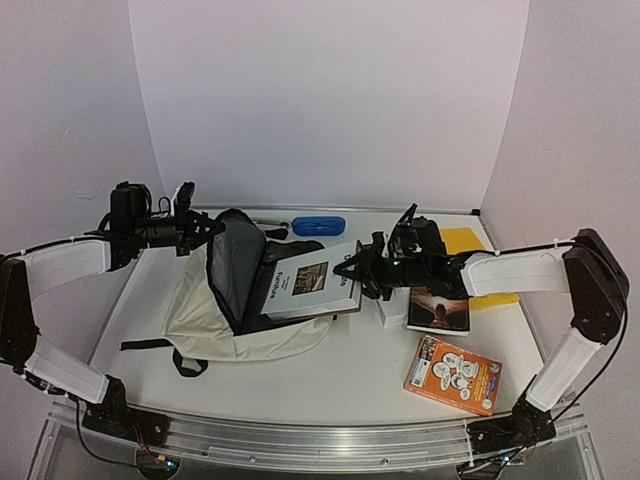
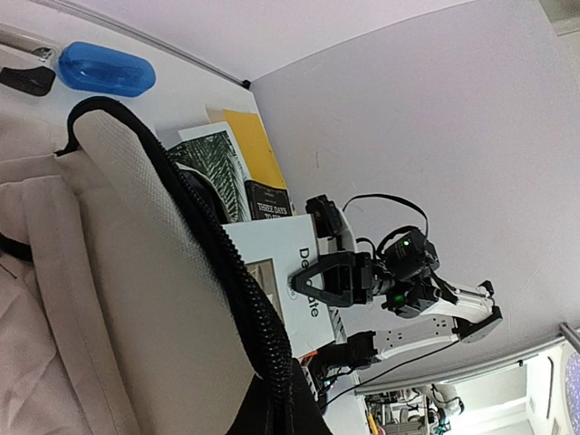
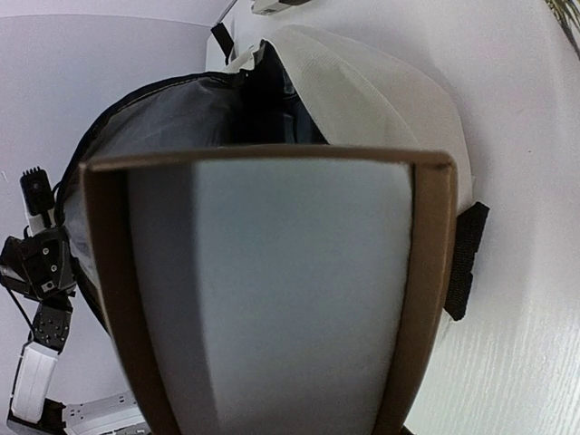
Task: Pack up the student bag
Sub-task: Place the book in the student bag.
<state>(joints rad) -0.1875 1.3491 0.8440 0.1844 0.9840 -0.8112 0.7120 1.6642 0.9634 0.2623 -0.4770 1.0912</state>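
Left gripper (image 1: 197, 232) is clenched on the zipper rim of the student bag (image 1: 215, 325), right at the top of the opening, so the flap stands up and you can see the dark grey lining. Right gripper (image 1: 368, 272) has its jaws clamped on the right edge of a white book (image 1: 310, 282). It holds the book tilted, with the far end poking into the bag's mouth. In the right wrist view the book fills most of the picture and the open bag sits right behind it.

The bag itself lies on the left half of the desk (image 1: 330, 390), with its opening facing right. A blue case (image 1: 318, 225) sits near the back edge, just behind the bag. A dark book (image 1: 438, 310) lies under the right arm, a yellow sheet (image 1: 462, 240) is toward the back right corner, and an orange book (image 1: 452, 375) is near the front right.
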